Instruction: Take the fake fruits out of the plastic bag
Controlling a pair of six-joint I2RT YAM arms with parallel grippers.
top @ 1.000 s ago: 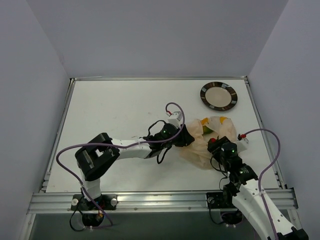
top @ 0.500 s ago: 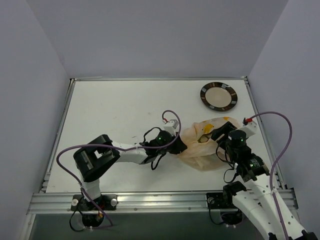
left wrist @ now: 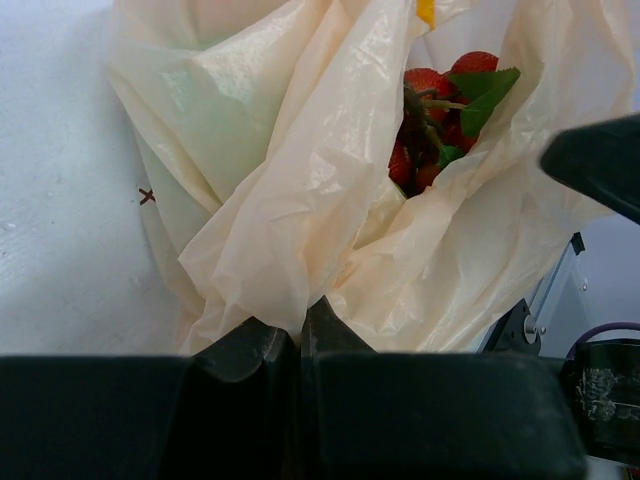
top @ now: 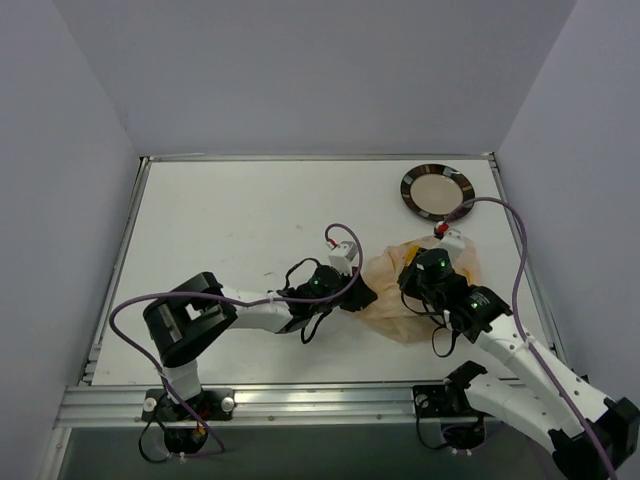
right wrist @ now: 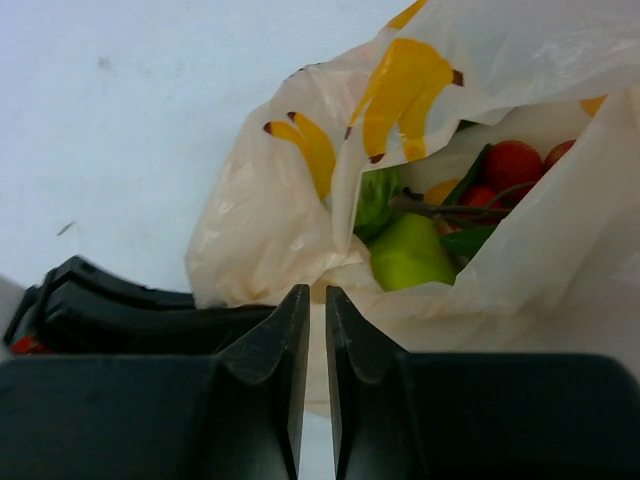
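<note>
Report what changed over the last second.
The left gripper closed on the plastic bag and drew its edge slightly nearer. The right gripper swung over the bag, its fingers slightly apart. The fake fruits remain inside; the plate is unmoved.

My left gripper (left wrist: 301, 318): snapped closed on the plastic bag (left wrist: 290, 210).
My right gripper (right wrist: 317, 300): swung in over the bag, fingers slightly apart.

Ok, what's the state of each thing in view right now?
plastic bag: crumpled, mouth open.
fake fruits: inside the bag.
left end effector: shut on the bag's film.
right end effector: slightly open, above the bag.
plate: empty, lying flat.
</note>
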